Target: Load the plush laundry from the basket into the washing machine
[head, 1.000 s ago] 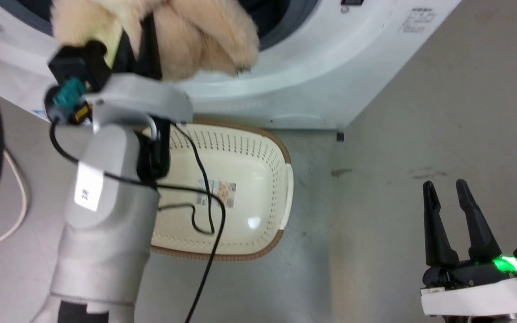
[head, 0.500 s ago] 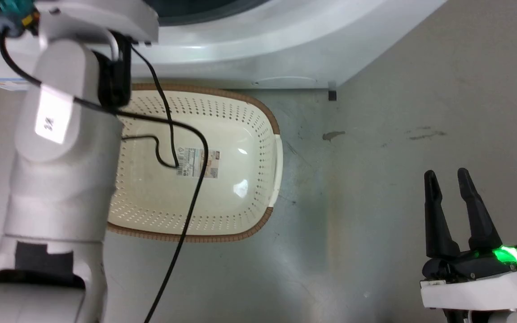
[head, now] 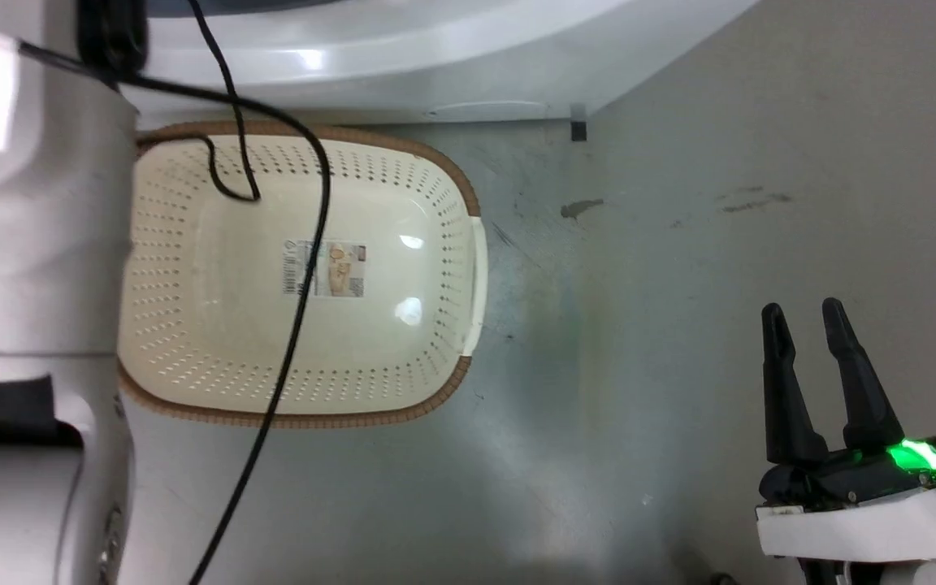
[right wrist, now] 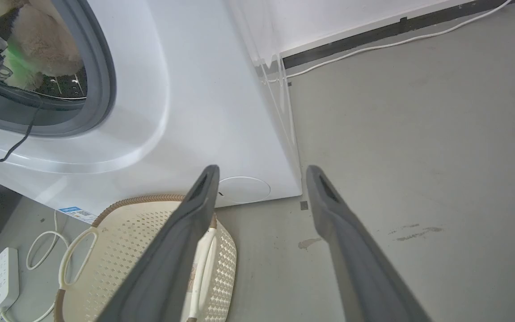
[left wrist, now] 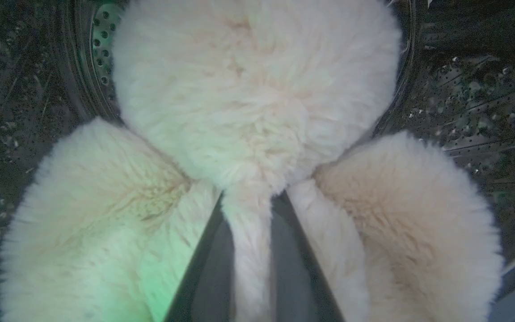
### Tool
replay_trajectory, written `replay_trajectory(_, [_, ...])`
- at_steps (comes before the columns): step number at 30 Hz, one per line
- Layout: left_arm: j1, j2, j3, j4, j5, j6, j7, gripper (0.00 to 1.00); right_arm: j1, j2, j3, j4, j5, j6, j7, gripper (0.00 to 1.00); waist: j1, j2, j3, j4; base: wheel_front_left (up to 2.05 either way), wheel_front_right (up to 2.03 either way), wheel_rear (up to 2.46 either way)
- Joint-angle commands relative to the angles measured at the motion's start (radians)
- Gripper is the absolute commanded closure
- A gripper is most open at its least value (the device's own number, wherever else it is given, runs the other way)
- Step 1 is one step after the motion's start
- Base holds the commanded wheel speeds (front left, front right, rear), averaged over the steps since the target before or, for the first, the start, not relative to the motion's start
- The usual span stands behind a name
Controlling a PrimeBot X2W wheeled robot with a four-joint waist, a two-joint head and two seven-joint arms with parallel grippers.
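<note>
Since a second ago the left arm (head: 29, 203) has pushed on past the door mouth, and the plush laundry (left wrist: 257, 98) now sits inside the steel drum of the washing machine (right wrist: 195, 89). The basket (head: 159, 268) stands on the grey floor (head: 679, 284) just before the washer, with a black cable (head: 305, 244) hanging across it. The left gripper (left wrist: 252, 201) pinches a fold of the plush. The right gripper (head: 802, 309) hangs well apart from the basket, its fingers spread and holding nothing. A barcode label (head: 326, 268) lies on the basket's bottom.
</note>
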Motion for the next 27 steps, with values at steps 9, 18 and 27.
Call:
replay_trajectory(9, [-0.129, 0.038, -0.013, 0.04, 0.023, -0.007, -0.006, 1.0, -0.021, -0.002, 0.004, -0.024, 0.012, 0.001, -0.009, 0.0, -0.0001, 0.0, 0.067, -0.047, 0.0, 0.0, 0.0])
replay_trajectory(18, [-0.225, 0.064, -0.031, 0.116, 0.037, -0.012, -0.006, 1.0, -0.008, -0.002, 0.023, -0.03, 0.034, 0.001, -0.009, 0.0, -0.0001, 0.0, 0.103, -0.082, 0.0, 0.0, 0.0])
replay_trajectory(27, [-0.33, 0.097, -0.042, 0.184, 0.045, -0.015, -0.003, 1.0, -0.001, -0.002, 0.036, -0.041, 0.044, 0.001, -0.009, 0.0, -0.0001, 0.0, 0.134, -0.134, 0.0, 0.0, 0.0])
